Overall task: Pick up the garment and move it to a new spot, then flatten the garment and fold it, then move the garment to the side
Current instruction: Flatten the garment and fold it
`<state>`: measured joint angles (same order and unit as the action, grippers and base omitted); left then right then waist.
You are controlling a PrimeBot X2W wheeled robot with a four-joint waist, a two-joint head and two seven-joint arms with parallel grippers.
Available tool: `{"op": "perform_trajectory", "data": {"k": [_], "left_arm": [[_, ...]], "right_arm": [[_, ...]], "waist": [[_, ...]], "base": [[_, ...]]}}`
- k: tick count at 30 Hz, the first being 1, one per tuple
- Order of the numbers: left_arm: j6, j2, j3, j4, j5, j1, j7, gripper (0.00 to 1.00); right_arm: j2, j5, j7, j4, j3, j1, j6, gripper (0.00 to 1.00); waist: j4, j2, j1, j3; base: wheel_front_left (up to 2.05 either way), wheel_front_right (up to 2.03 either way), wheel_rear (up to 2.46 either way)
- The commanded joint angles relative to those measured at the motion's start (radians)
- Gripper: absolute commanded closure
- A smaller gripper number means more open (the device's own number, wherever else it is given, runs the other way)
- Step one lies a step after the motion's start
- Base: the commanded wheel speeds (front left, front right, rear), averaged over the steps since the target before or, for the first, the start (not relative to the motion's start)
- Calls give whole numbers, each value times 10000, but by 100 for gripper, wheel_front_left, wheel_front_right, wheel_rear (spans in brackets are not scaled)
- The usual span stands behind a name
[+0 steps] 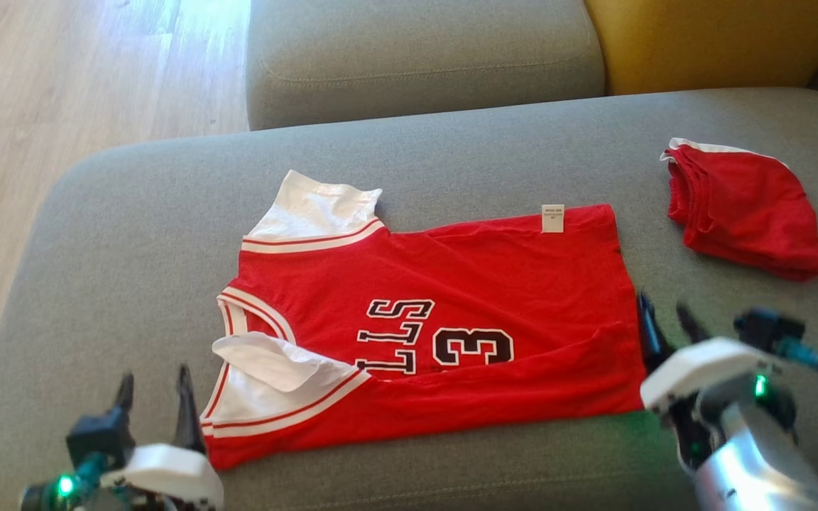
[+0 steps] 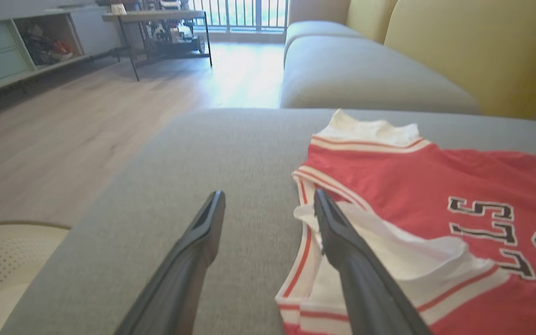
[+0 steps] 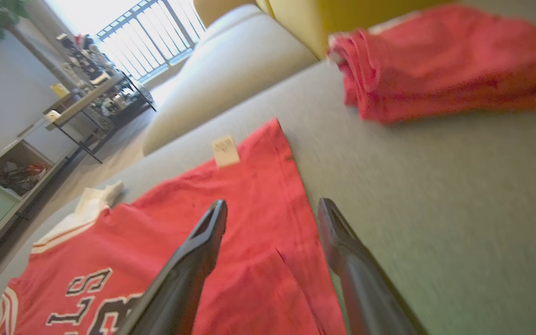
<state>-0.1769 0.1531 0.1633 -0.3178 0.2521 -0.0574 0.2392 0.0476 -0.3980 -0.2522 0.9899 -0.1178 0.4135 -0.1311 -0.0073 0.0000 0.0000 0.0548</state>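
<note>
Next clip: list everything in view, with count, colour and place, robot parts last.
jersey: one, red with white trim, spread mid-seat
tag: one, white, jersey's far edge
folded garment: one, red, seat's right
sofa seat: one, grey, under both garments
grey cushion: one, behind seat
yellow cushion: one, behind seat, right
floor: pale wood, left
basket: one, cream, perforated, by the seat's near left corner
left gripper: jaws open, by jersey's left end
right gripper: jaws open, by jersey's right edge
</note>
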Motion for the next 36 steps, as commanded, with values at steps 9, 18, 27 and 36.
{"op": "perform_trajectory", "data": {"k": [9,18,27,36], "left_arm": [[26,-212,-803,2725,-500,580,222,0],[408,-511,-945,2544,-883,409,224,0],[1532,535,-660,1235,-1017,2332,-475,0],[2930,2174,-285,-96,-430,5975,-3067,0]], "right_arm": [[26,899,-95,-5510,1294,-1581,4,0],[26,1457,-94,-7141,1688,-2834,4,0],[26,1537,295,-7925,1905,-2308,4,0],[26,1337,479,-8917,2266,-1069,4,0]], "waist": [[-8,0,0,-76],[-300,0,0,-421],[-937,0,0,-1596],[-1763,0,0,-3387]], "base": [[0,0,0],[0,0,0],[0,0,0],[0,0,0]]}}
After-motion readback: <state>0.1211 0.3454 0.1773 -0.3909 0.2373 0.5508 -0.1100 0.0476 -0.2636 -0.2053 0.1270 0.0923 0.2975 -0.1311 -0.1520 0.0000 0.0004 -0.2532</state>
